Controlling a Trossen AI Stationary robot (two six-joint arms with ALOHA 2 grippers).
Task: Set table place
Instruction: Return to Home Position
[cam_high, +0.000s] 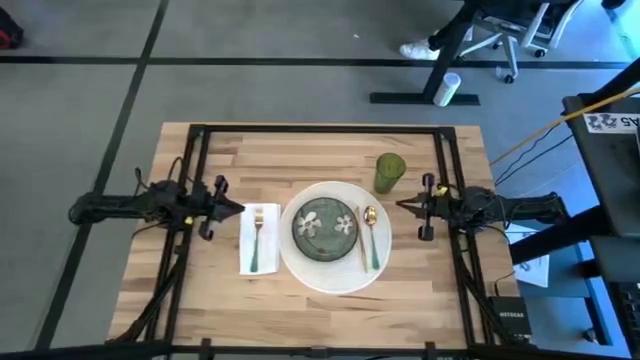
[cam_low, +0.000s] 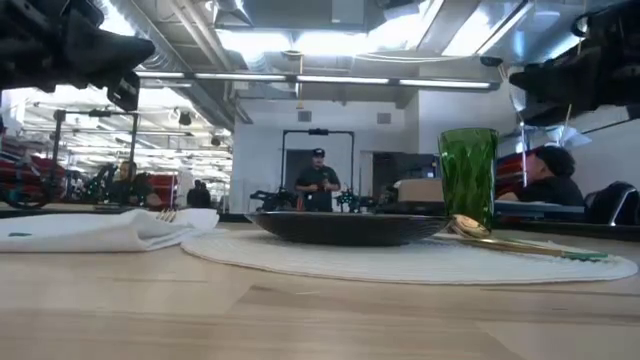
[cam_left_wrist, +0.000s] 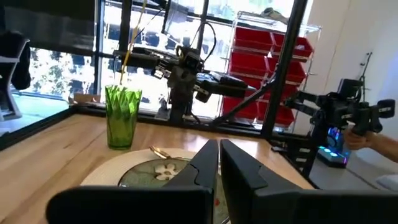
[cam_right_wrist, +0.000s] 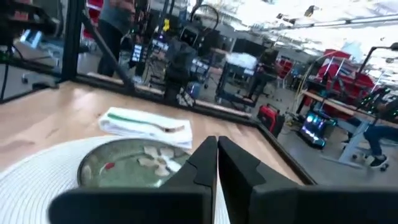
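On the table (cam_high: 200, 280) lies a large round white placemat (cam_high: 331, 270) with a small green flowered dish (cam_high: 324, 227) on it. A gold spoon with a green handle (cam_high: 372, 236) rests on the placemat's right part. A white napkin (cam_high: 259, 240) left of the placemat carries a green-handled fork (cam_high: 256, 240). A green tumbler (cam_high: 389, 171) stands upright beyond the placemat's far right. My left gripper (cam_high: 238, 208) hovers shut left of the napkin; my right gripper (cam_high: 402, 206) hovers shut right of the placemat. Neither touches anything.
Black frame bars (cam_high: 320, 130) run along the table's far edge and down both sides. Bare wood lies near the front edge. In the low view a person (cam_low: 318, 180) stands in the room behind the table.
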